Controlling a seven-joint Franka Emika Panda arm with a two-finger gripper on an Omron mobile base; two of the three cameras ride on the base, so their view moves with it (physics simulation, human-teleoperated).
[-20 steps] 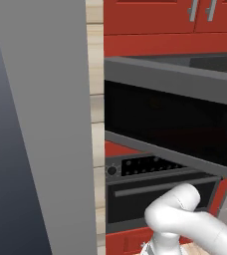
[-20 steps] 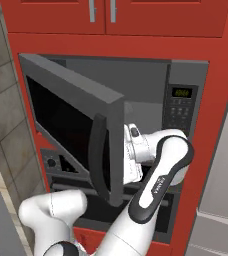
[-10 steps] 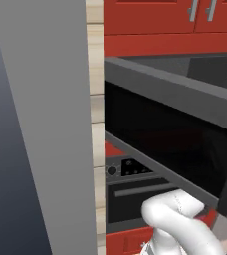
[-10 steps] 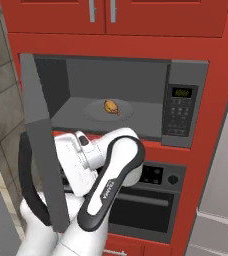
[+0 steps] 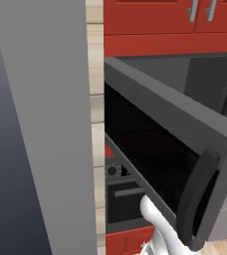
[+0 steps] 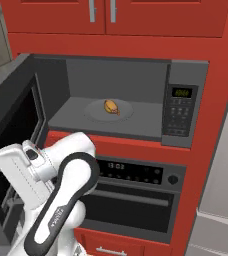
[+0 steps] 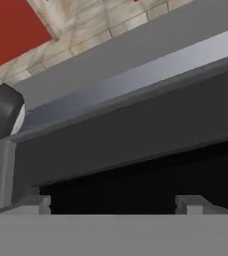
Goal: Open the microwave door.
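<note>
Microwave door (image 5: 150, 149), wide grey-framed panel with dark glass window, stands swung far out on its left hinge, window facing left, long axis horizontal. Looks rigid, light on its hinge; best hold is the black curved vertical bar handle (image 5: 197, 199) at the free edge. Hand (image 7: 113, 202) close against the door; fingers' spread: cannot tell.

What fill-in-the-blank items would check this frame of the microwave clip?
1. The microwave door is swung ____.
2. Inside the microwave, a plate holds a small ____ food item.
3. The cabinets around it are ____.
4. The oven sits directly ____ the microwave.

Missing words: open; orange-brown; red; below
</note>
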